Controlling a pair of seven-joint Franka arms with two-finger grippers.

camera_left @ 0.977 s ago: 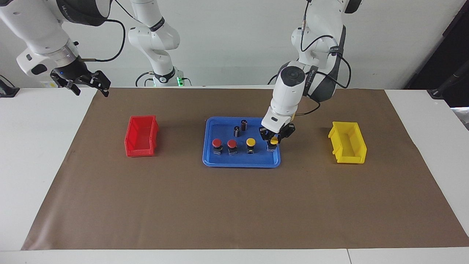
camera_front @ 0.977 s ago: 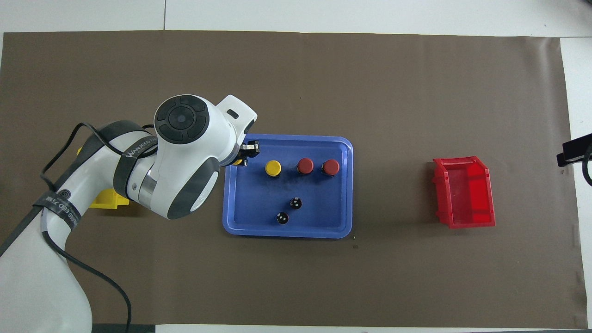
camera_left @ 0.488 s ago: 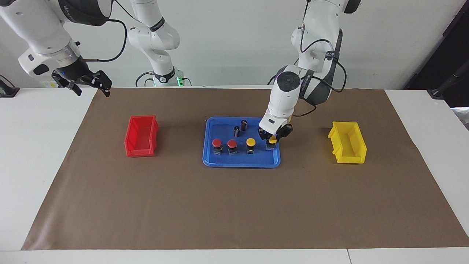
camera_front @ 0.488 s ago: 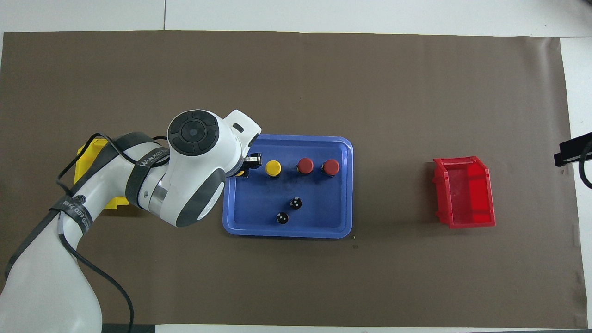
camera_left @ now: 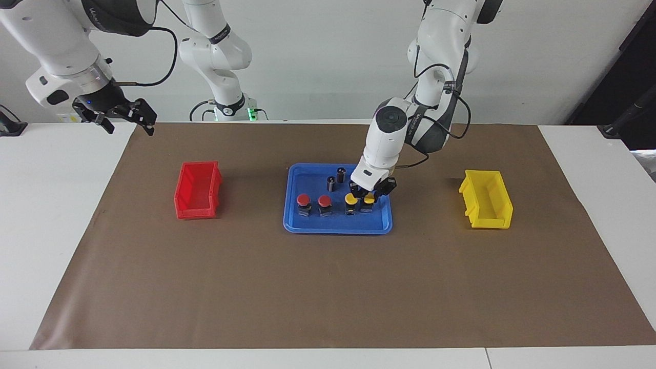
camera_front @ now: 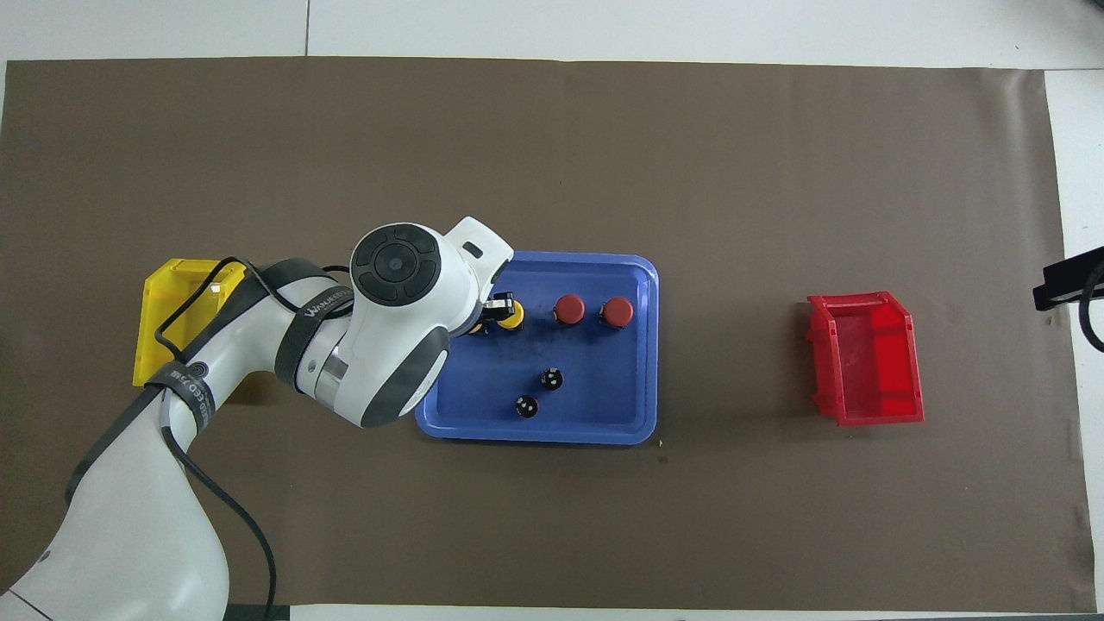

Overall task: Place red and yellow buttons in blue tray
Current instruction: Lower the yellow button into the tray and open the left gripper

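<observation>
Yellow button (camera_left: 368, 201) clamped in the left gripper (camera_left: 367, 196), just at three o'clock of its twin (camera_left: 350, 199), over the blue tray (camera_left: 307, 226); right gripper (camera_left: 124, 119) waits, fingers apart.

1. Two Franka arms, their rounded shells glossy white, with dark grey bands at the joints.
2. A round dark grey cap with ring-segment markings tops the left arm's wrist (camera_front: 395, 260).
3. Black cables loop along both arms; a black strap with white lettering binds the left arm's cable (camera_front: 185, 392).
4. Both grippers are black: the left gripper (camera_left: 367, 195) and the right gripper (camera_left: 125, 114).
5. A green light glows at the right arm's base (camera_left: 249, 113).
</observation>
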